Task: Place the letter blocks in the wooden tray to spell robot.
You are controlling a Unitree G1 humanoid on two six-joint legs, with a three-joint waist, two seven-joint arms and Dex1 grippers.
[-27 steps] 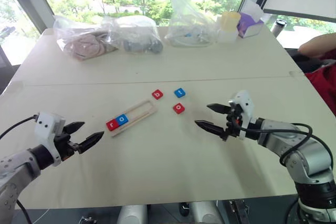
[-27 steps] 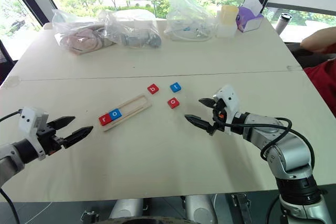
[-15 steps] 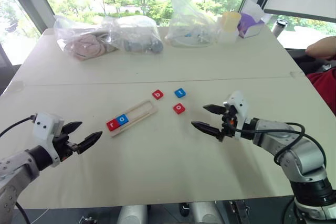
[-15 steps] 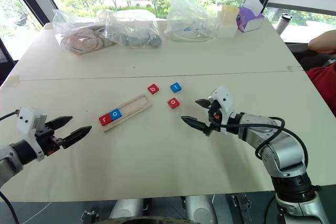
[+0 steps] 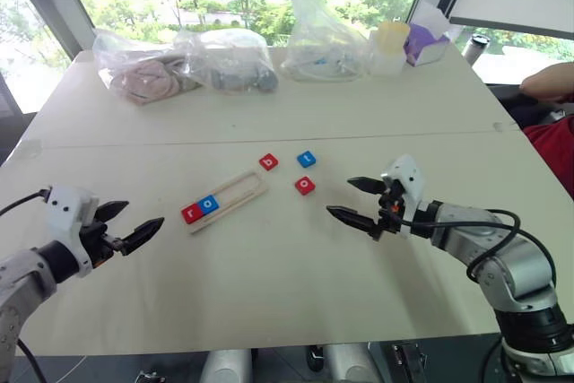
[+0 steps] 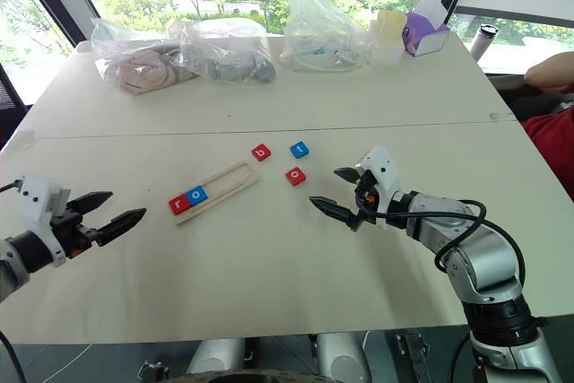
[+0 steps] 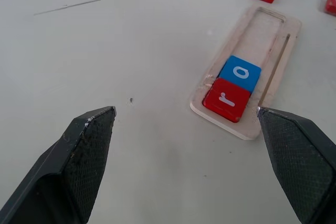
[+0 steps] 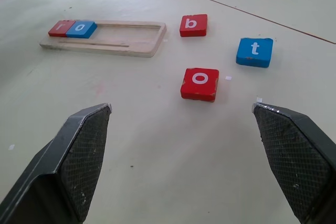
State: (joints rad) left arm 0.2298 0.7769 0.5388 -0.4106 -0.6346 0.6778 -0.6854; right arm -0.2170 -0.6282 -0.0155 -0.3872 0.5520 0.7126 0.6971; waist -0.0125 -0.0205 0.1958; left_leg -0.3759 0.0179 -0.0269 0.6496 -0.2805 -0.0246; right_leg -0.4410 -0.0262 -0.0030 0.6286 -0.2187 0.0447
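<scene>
Light-wood tray (image 5: 228,201) lying at a slant on white table (image 5: 269,284), holding red "r" block (image 5: 191,213) at its near end and blue "o" block (image 5: 209,204) touching it; remaining slots bare. Red "b" block (image 5: 269,161), blue "t" block (image 5: 307,159) and red "o" block (image 5: 305,186) sitting loose just beyond the tray's far end. Left gripper (image 5: 127,225) hovering with fingers spread wide, holding nothing. Right gripper (image 5: 352,200) likewise gaping, pointing toward the loose blocks.
</scene>
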